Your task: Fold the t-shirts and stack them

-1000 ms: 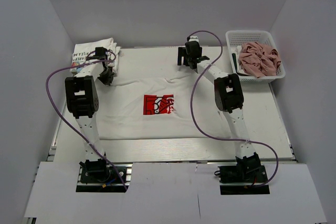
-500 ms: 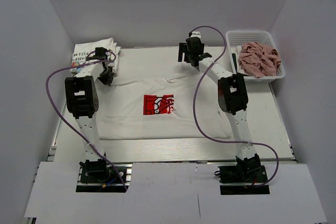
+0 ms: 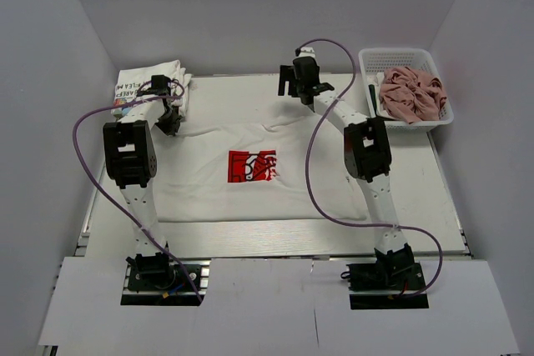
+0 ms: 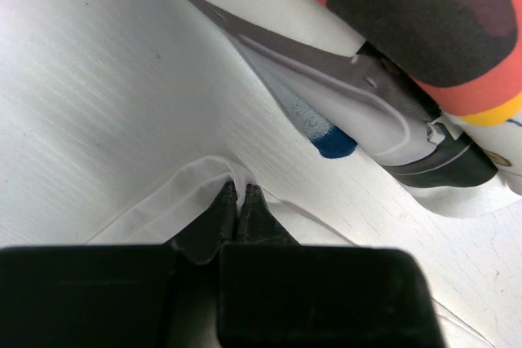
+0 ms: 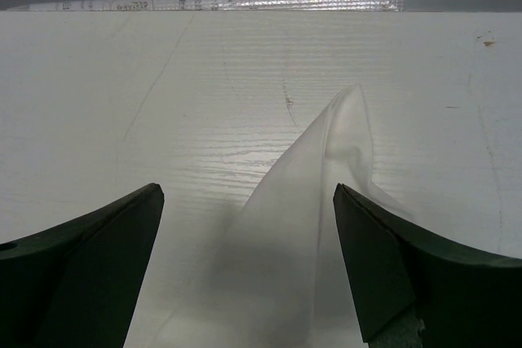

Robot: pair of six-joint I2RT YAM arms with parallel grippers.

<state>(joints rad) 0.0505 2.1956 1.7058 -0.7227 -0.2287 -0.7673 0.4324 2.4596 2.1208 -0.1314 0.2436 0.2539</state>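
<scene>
A white t-shirt with a red square logo [image 3: 252, 165] lies spread flat on the table. My left gripper [image 3: 171, 122] is shut on its far left corner; in the left wrist view the fingertips [image 4: 240, 195] pinch a fold of white cloth [image 4: 175, 193]. My right gripper [image 3: 299, 93] is open just above the shirt's far right corner; in the right wrist view a raised point of white cloth [image 5: 326, 201] lies between the spread fingers [image 5: 383, 258]. A folded stack of printed tees [image 3: 150, 81] sits at the far left. A dusty pink tee [image 3: 410, 93] is bunched in the basket.
A white plastic mesh basket [image 3: 434, 62] stands at the far right corner of the table. The folded stack [image 4: 408, 55] lies close beside my left gripper. White walls enclose the table on three sides. Purple cables loop over both arms.
My right gripper has moved up and a little farther back, near the shirt's far right corner. The left arm and the shirt have not visibly moved.
</scene>
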